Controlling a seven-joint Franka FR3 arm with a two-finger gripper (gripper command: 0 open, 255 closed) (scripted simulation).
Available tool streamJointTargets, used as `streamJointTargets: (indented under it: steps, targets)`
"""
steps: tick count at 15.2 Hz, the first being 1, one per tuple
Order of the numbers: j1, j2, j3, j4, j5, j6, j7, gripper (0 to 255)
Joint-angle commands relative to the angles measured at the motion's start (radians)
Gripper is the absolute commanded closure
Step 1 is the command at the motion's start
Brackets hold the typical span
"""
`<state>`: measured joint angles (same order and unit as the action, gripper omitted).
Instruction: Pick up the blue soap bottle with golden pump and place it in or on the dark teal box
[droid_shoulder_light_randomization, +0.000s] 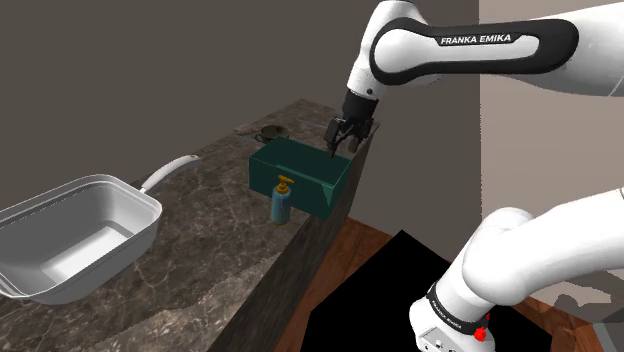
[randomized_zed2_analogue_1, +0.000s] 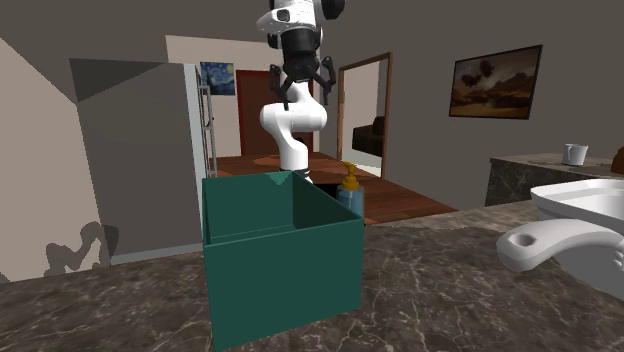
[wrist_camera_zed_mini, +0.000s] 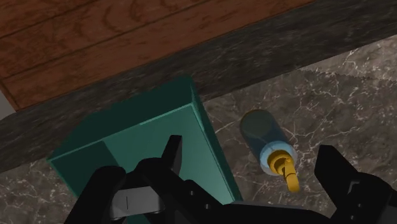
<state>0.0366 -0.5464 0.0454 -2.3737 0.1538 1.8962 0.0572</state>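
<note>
Hand (droid_shoulder_light_randomization: 343, 143): fingers spread wide and empty, poised above the teal box (droid_shoulder_light_randomization: 325, 190), likely readying a descent.
Soap bottle (droid_shoulder_light_randomization: 282, 203): upright on the tabletop (droid_shoulder_light_randomization: 200, 240), just beside the box, not yet grasped.

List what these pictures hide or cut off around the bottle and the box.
Second exterior view: the base of the blue bottle, behind the teal box.
Wrist view: part of the box's inside, covered by the open claw.
Shoulder view: small dark things at the far end of the counter, too small to name.
</note>
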Motion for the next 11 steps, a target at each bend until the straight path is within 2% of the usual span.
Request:
streamJointTargets:
  steps: [1,11]
  targets:
    - [0.012,0.066,0.027,0.017,0.005,0.048,0.019,0]
    - [0.049,0.434,0.128,0.194,-0.039,0.223,0.115,0]
